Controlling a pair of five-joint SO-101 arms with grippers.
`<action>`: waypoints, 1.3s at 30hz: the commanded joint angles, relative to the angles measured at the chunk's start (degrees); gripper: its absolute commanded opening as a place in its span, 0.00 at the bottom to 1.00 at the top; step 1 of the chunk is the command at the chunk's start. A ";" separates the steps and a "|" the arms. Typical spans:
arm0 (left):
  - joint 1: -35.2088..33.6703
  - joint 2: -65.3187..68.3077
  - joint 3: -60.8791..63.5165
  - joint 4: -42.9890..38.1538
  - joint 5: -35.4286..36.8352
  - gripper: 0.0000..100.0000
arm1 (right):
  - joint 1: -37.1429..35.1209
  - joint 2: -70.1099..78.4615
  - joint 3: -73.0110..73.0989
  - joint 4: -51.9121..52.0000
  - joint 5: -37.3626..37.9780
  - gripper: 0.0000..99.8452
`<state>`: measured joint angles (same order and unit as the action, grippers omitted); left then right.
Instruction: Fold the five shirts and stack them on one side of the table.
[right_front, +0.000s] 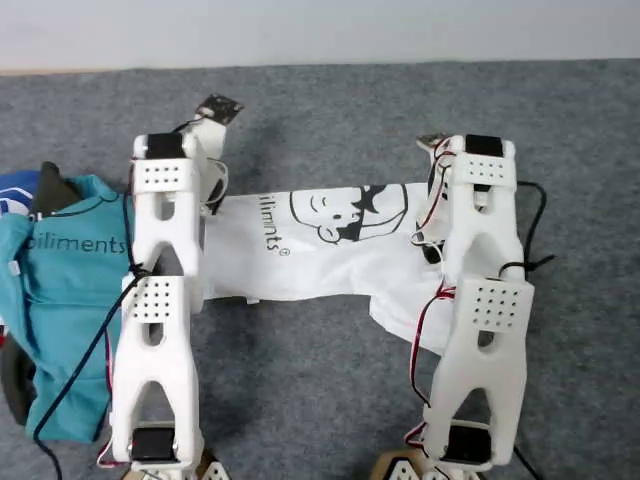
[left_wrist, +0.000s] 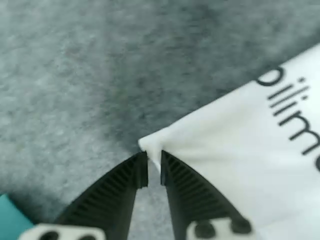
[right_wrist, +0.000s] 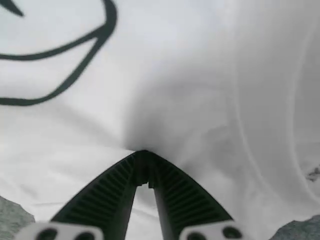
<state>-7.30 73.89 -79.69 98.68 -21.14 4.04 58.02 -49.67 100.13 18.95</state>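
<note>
Over the grey felt table (right_front: 330, 400), the left gripper (left_wrist: 154, 171) and right gripper (right_wrist: 143, 172) each pinched the white printed shirt (right_front: 300, 265); the left's thin corner hold could slip.

white shirt (right_front: 320, 270) flat on grey table (right_front: 320, 400) | one arm over each end | teal shirt (right_front: 60, 300) bunched at edge, perhaps atop others

Our left arm (right_front: 160, 330) and right arm (right_front: 487, 335) are white plastic, with small round holes in flat plates (right_front: 165, 177). Black wires (right_front: 88, 355) and red wires (right_front: 417, 335) run along us. Our fingers (left_wrist: 120, 190) are black with little ridges.
</note>
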 joint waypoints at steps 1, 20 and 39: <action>-2.99 -0.79 -2.77 1.85 -1.67 0.06 | 2.33 0.04 -0.35 -0.13 -0.26 0.01; 10.46 -39.56 34.59 1.67 0.26 0.05 | -2.77 -10.42 -5.71 -1.01 -0.26 0.01; 1.32 -31.74 56.13 -0.62 -7.82 0.05 | 2.51 2.15 -5.71 -21.67 1.67 0.01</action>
<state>-2.99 42.59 -22.55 95.16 -26.59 3.78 60.31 -53.19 80.26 19.56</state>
